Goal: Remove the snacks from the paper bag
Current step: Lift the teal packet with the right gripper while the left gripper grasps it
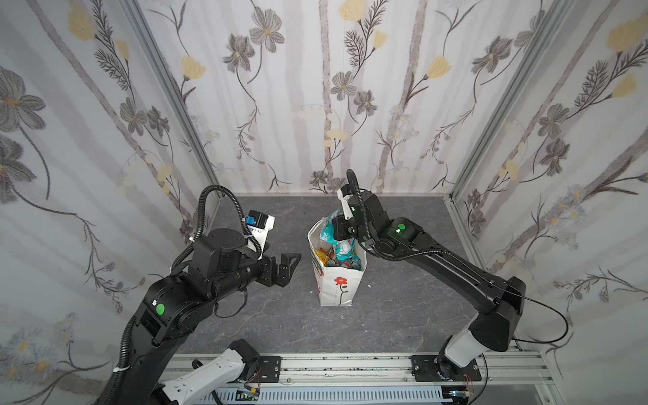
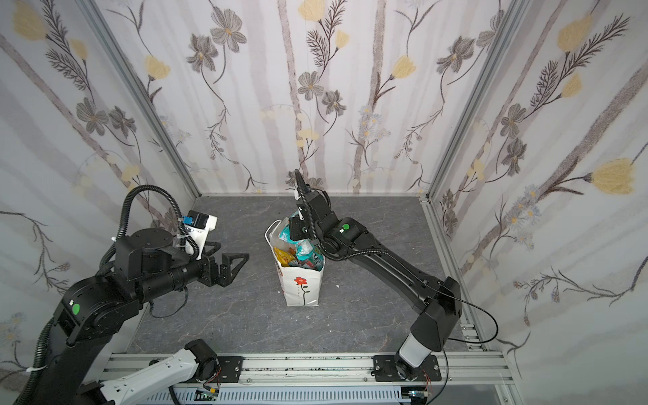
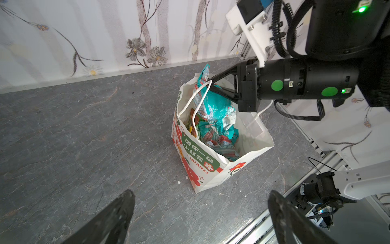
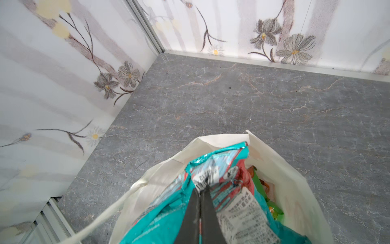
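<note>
Top views: white flower-print paper bag upright, centre of table; my left gripper wide, empty, beside it.
Left wrist: my right gripper at bag mouth.
Right wrist: jaws pinched on crinkled teal packet; other snacks mostly hidden.

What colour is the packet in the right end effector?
Mostly teal packet; best in the right wrist view.

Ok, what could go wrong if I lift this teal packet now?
The left gripper is open, clear of the paper bag, so the bag may tip or lift too. The cord handle loops against the right gripper and could snag. Only a crinkled fold of the teal packet is pinched; it may slip.
</note>
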`<state>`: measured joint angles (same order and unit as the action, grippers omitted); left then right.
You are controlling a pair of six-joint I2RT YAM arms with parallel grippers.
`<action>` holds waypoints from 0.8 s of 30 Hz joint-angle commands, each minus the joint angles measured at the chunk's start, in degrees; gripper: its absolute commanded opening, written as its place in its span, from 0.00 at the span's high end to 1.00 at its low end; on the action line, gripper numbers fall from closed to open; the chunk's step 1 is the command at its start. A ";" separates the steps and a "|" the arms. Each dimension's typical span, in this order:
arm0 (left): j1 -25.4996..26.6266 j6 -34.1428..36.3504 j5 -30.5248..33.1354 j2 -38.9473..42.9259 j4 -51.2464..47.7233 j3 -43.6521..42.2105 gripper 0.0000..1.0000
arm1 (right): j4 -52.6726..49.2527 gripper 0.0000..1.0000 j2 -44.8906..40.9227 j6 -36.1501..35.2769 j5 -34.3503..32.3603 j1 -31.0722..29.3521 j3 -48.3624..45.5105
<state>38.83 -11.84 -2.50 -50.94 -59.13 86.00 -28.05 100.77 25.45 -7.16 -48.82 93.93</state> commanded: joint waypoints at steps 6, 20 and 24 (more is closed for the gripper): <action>0.03 -0.82 -3.16 -0.77 5.67 0.75 0.00 | 5.75 1.00 -8.44 0.04 -5.26 -2.01 -2.05; 0.03 -7.67 -12.87 -4.46 27.64 -0.63 0.00 | 23.22 1.00 -24.85 2.50 -0.80 -5.49 -13.61; 0.04 -10.57 -19.73 -6.89 34.59 -2.15 0.00 | 24.01 1.00 -25.27 2.93 -0.57 -5.82 -14.03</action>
<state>38.85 -19.40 -16.05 -56.93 -33.43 84.60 -10.07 75.68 27.20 -8.91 -54.50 80.05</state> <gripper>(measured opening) 0.997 0.049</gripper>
